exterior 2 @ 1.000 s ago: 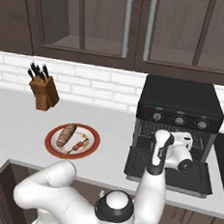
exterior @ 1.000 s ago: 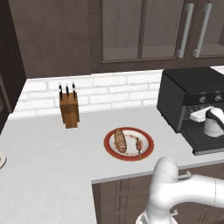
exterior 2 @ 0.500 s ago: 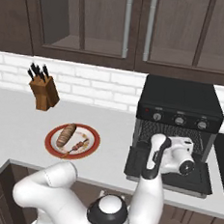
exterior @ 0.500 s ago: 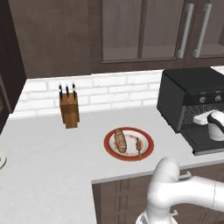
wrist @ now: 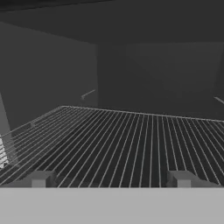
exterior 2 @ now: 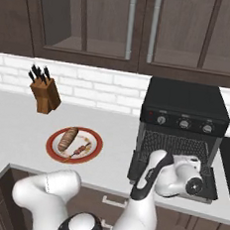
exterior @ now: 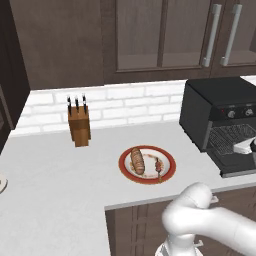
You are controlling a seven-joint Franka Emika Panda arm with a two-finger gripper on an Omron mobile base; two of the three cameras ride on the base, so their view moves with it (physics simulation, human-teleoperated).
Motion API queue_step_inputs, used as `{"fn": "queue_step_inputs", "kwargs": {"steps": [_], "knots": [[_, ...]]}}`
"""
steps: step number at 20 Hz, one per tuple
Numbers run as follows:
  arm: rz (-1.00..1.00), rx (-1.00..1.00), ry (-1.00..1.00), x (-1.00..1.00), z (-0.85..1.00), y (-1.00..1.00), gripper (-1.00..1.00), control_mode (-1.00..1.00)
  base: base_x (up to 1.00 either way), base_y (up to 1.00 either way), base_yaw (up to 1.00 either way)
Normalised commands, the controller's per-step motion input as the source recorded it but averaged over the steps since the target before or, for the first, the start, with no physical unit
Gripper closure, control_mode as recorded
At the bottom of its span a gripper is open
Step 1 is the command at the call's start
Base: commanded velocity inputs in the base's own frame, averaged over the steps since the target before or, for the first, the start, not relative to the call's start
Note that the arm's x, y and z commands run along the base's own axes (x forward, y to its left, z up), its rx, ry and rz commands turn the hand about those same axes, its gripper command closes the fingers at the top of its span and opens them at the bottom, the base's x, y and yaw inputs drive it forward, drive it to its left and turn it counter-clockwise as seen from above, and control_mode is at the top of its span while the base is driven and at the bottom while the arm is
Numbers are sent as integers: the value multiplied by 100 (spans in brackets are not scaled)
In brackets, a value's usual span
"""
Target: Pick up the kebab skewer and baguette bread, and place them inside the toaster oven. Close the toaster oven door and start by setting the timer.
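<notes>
The black toaster oven (exterior 2: 185, 106) stands on the counter at the right with its door (exterior 2: 134, 172) folded down flat. My gripper (wrist: 110, 179) hovers over the door at the oven's mouth, facing the bare wire rack (wrist: 131, 135). It is open, with nothing between the fingertips (wrist: 39, 178). My white hand (exterior 2: 185, 169) shows low in front of the opening. The baguette bread (exterior: 136, 160) and the kebab skewer (exterior: 158, 167) lie side by side on a red-rimmed plate (exterior: 170, 159), well left of the oven. On the plate the baguette bread (exterior 2: 68, 139) is left of the kebab skewer (exterior 2: 81, 147).
A wooden knife block (exterior: 78, 125) stands by the brick backsplash at the back left. Dark cabinets (exterior 2: 130, 29) hang above the counter. The counter's front edge (exterior: 150, 200) juts forward left of the plate. Three knobs (exterior 2: 184, 123) line the oven's front.
My hand has drawn back out from the oven, and the wire rack has slid out with it. The jaws have stayed open, and the plate, bread and skewer have not moved.
</notes>
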Motion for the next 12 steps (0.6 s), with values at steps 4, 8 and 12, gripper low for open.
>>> {"fn": "queue_step_inputs", "kwargs": {"steps": [4, 8, 12], "knots": [[5, -5, 26, -92, -28, -28, -100, -100, 0, 0, 0], [9, 0, 18, -72, 65, 1, -100, -100, 0, 0, 0], [13, 0, 9, -53, 99, 92, -100, -100, 0, 0, 0]]}}
